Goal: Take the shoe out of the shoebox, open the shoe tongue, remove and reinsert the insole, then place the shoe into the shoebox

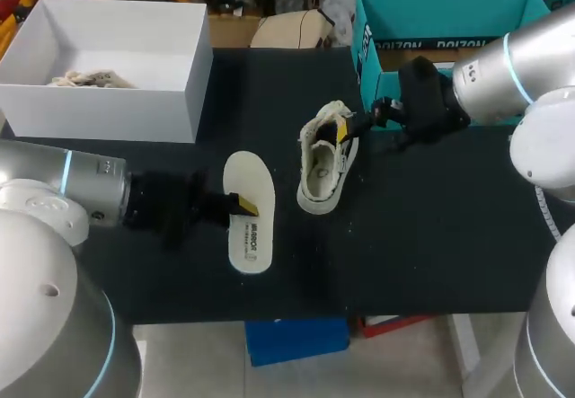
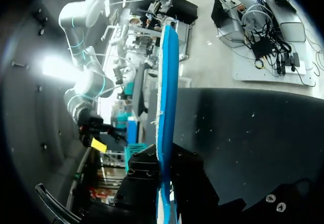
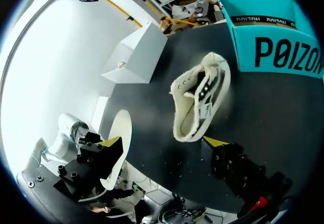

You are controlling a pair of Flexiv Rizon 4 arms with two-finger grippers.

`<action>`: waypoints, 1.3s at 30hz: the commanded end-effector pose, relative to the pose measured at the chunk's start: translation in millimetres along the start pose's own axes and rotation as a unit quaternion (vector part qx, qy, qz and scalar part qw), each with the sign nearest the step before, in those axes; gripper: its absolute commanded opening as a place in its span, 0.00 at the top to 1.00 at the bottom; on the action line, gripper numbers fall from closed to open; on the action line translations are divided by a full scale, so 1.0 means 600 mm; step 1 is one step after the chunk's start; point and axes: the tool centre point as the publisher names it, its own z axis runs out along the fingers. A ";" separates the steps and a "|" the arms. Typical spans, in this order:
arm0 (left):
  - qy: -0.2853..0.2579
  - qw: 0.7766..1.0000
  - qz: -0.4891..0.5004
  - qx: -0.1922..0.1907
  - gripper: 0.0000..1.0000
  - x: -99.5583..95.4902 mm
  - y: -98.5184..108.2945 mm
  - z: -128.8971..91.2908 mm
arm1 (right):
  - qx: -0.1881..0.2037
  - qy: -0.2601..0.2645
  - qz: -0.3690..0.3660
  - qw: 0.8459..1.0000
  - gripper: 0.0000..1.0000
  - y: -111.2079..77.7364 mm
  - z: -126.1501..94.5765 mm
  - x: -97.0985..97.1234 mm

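A black worktop (image 1: 422, 236) fills the scene. Our left arm (image 1: 81, 191) lies low along the left side, and our right arm (image 1: 503, 75) is at the right, farther back. An open white box (image 1: 108, 115) stands at the far left corner and an open teal shoebox (image 1: 367, 48) at the far right. Out of both boxes, a cream shoe (image 1: 325, 160) lies near the middle of the worktop, its opening showing from above. Just to its left, not touching it, is the cream insole (image 1: 250, 227), blue on its underside. Our left gripper (image 1: 243, 205) has its fingers pinching the insole's edge. Our right gripper (image 1: 358, 121) has its fingers spread wide, one yellow tip at the shoe's collar; we cannot tell whether it touches. Another cream shoe sits in the white box.
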 end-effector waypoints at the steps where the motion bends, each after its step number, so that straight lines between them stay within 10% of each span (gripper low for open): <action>1: 0.010 1.000 0.001 0.004 1.00 0.002 -0.017 -0.021 | 0.000 0.005 0.000 1.000 0.00 -0.002 -0.001 -0.004; 24: 0.031 0.997 0.024 0.068 1.00 0.023 -0.047 -0.041 | 0.000 0.005 0.000 1.000 0.00 -0.002 -0.001 -0.004; 39: 0.031 0.997 0.024 0.068 1.00 0.023 -0.047 -0.041 | 0.107 -0.144 -0.269 0.946 0.00 0.028 0.078 0.022</action>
